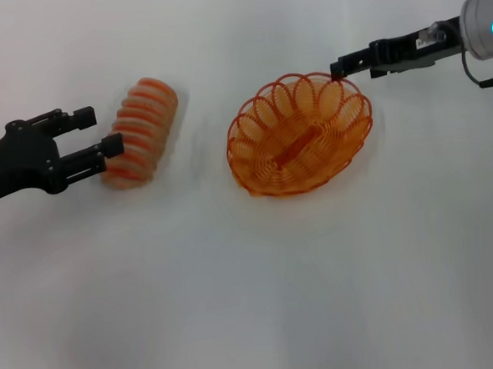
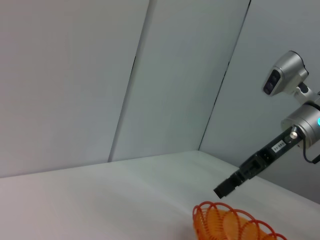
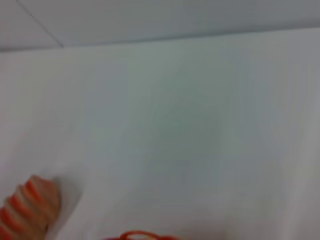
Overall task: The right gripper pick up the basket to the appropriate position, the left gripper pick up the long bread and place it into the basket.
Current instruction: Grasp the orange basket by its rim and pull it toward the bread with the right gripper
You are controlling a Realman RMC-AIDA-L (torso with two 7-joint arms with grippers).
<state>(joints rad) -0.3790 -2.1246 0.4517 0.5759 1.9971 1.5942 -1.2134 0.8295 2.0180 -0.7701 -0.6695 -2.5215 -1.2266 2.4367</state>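
On the white table (image 1: 239, 301), in the head view, the basket (image 1: 299, 138) sat near the middle, and everything else lay around it: the long bread (image 1: 139, 132) rested well to its left, the left gripper (image 1: 101, 134) hovered at the bread's outer side with its fingers apart but not yet around the loaf, and the right gripper (image 1: 337, 70) sat at the basket's far rim, though I could not tell how its jaws stood. In the left wrist view, the basket's rim (image 2: 230, 222) showed just below the right gripper's tip (image 2: 221, 190). In the right wrist view, the striped bread (image 3: 27, 210) lay beyond a sliver of the basket's rim (image 3: 140, 235).
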